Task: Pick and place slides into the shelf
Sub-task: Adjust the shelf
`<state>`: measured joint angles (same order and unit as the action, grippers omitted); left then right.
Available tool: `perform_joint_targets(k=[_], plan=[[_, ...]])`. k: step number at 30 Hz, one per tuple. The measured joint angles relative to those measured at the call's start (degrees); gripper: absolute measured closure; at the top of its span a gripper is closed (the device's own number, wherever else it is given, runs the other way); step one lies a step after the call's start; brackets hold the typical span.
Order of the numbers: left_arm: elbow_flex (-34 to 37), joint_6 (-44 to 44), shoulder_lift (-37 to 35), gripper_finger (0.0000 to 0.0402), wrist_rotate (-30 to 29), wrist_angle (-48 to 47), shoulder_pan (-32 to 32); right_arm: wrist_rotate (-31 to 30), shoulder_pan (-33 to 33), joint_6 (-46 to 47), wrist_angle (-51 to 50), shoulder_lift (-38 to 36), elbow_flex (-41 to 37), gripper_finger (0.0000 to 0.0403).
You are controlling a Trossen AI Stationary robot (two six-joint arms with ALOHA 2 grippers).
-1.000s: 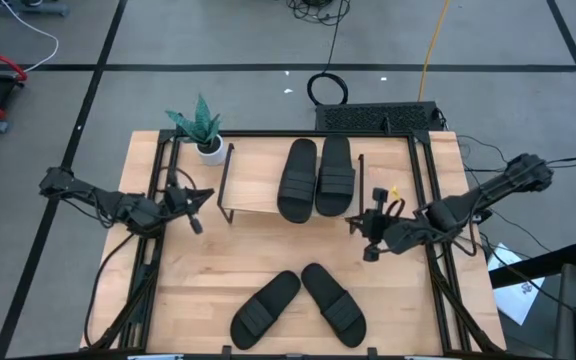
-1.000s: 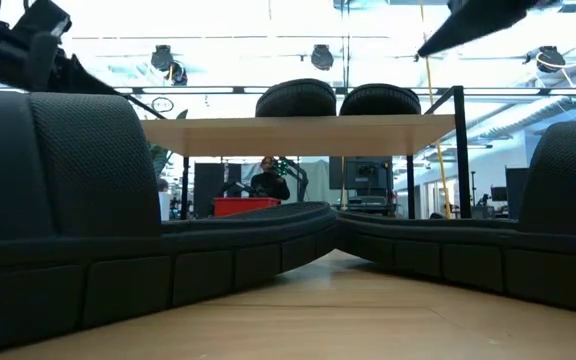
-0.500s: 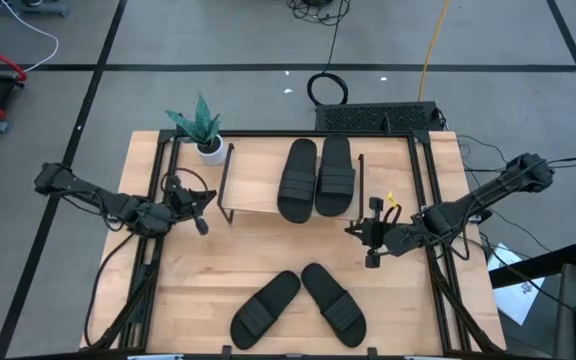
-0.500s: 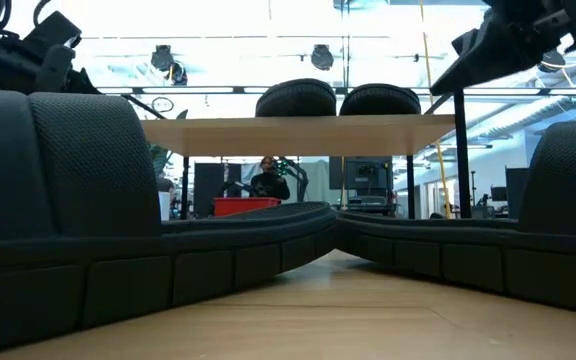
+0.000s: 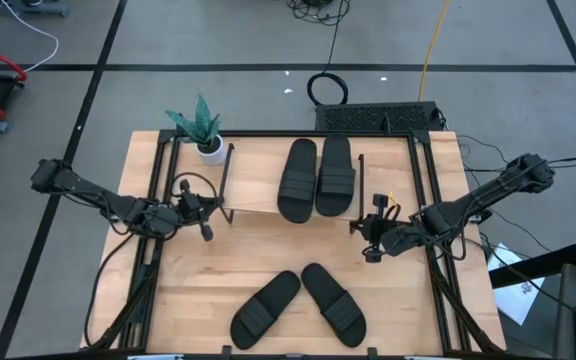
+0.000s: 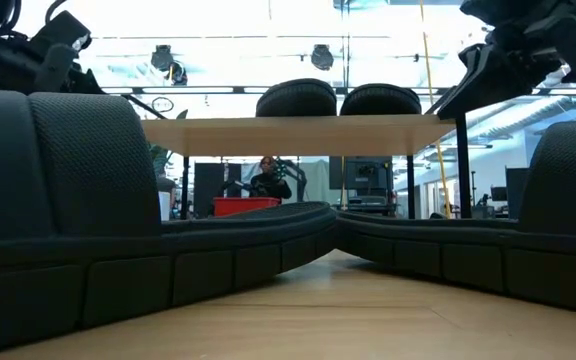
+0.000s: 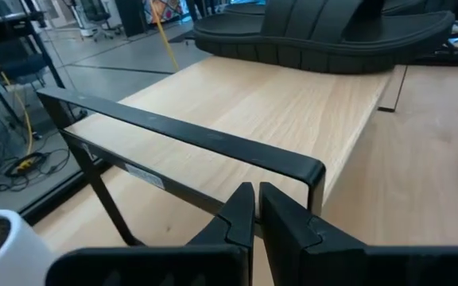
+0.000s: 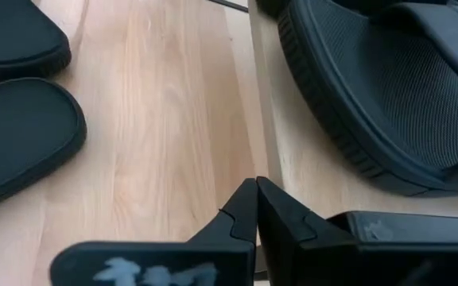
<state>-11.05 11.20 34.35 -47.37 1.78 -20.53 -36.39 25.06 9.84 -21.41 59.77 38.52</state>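
Shelf [image 5: 268, 195] between both claws, carrying two slides [image 5: 316, 177]. Two more slides [image 5: 298, 306] on table [image 5: 198, 280], hiding it in low view. Left claw [image 5: 206, 214] and right claw [image 5: 361, 236] pressed together, empty; wrist views confirm.

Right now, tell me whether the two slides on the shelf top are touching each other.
Touching. In the high view the left slide leans toward the right slide, and their inner edges meet near the middle, with no shelf board visible between them there.

Two black slides [image 5: 316, 178] atop shelf [image 5: 253, 190] — two [image 5: 298, 306] on table.
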Motion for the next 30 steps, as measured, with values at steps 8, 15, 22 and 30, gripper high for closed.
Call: perform_joint_targets(k=[8, 15, 22, 30], plan=[[0.0, -0.2, 1.3, 0.0376, 2.4, 1.6, 0.0, -2.6, -0.9, 0.0, -1.8, 0.0, 0.0, 0.0403], [-0.1, 1.0, 2.1, 0.0376, 3.9, 1.8, 0.0, -2.5, -2.4, -0.2, -2.3, 0.0, 0.0, 0.0403], [-0.1, 1.0, 2.1, 0.0376, 5.6, 2.5, 0.0, -2.5, -3.0, -0.1, -2.9, 0.0, 0.0, 0.0403], [-0.1, -0.7, 2.1, 0.0376, 5.7, 2.5, 0.0, -2.4, -3.0, -0.2, -2.4, 0.0, 0.0, 0.0403]])
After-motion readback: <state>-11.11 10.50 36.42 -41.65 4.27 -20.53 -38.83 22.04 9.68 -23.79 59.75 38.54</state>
